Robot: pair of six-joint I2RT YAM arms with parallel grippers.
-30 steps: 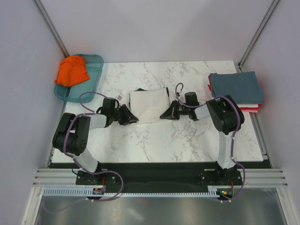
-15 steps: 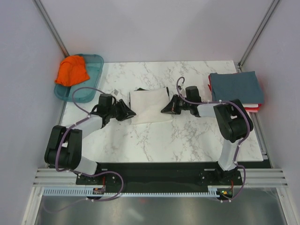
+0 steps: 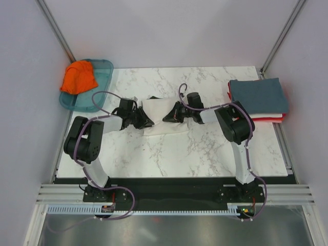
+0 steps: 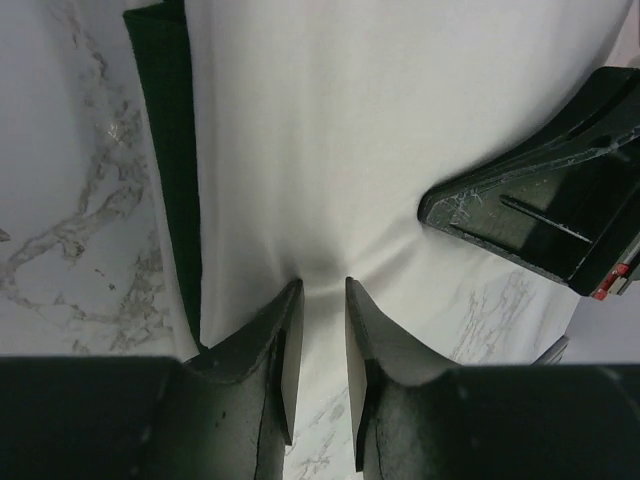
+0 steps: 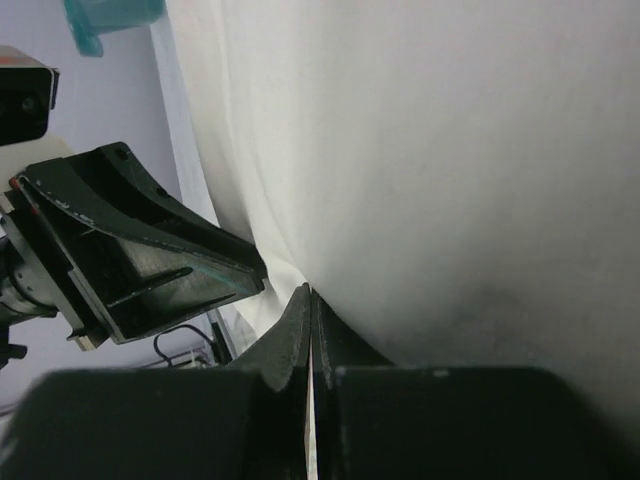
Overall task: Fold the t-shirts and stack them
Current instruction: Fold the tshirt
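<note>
A folded cream t-shirt (image 3: 156, 109) lies mid-table, and a dark green strip (image 4: 165, 150) runs along its left edge. Both grippers are on it from opposite sides. My left gripper (image 3: 148, 122) (image 4: 322, 285) rests its tips on the cloth near the front left. Its jaws stand a narrow gap apart, and the cloth puckers at the tips. My right gripper (image 3: 165, 118) (image 5: 311, 290) is shut, its tips pressed against the cream cloth (image 5: 450, 150). An orange t-shirt (image 3: 78, 77) lies bunched at the back left. A slate-blue t-shirt (image 3: 258, 94) tops a folded stack at the right.
The orange shirt sits in a translucent teal tray (image 3: 105, 69) at the table's back left corner. White and red layers (image 3: 269, 118) show under the slate-blue one at the right edge. Marble tabletop (image 3: 179, 148) spreads in front of the cream shirt. Walls and corner posts close in the back and sides.
The right gripper has moved inward from the cream shirt's side edge onto it, the left one slightly toward the back. The left arm's elbow has swung. The shirt's outline has stayed in place.
</note>
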